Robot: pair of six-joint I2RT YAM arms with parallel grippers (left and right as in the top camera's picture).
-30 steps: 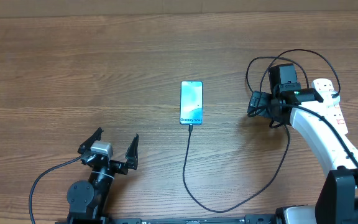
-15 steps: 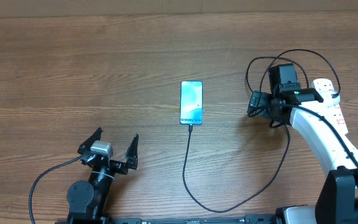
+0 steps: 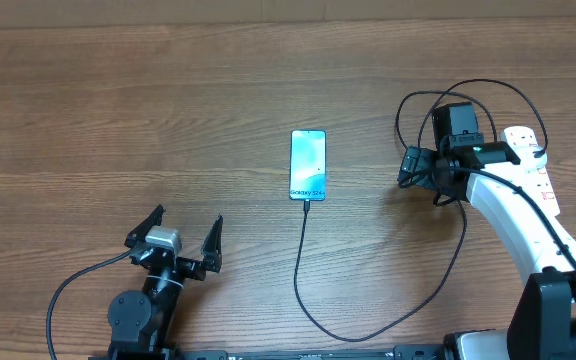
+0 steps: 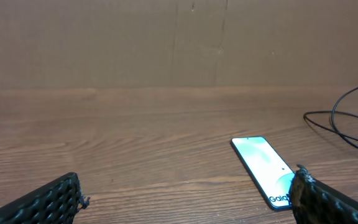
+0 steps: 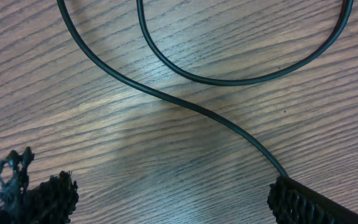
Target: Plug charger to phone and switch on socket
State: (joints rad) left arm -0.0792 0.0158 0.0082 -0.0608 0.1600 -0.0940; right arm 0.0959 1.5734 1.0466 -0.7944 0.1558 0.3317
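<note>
Right, charger seemingly in the phone, my right gripper hovered spread wide by the socket, right of the phone, so I reckoned one fingertip should push squarely to switch it on.

We see a brown wood-grain worktop. Near its middle the phone lies flat with its lit turquoise screen up, its long sides running from the near edge to the far edge. The thin black charger meets the phone's near short edge and runs toward the front. It then sweeps right in a wide bow and curls into loops at the right side. Just beside those loops we find the white socket, partly hidden.
</note>
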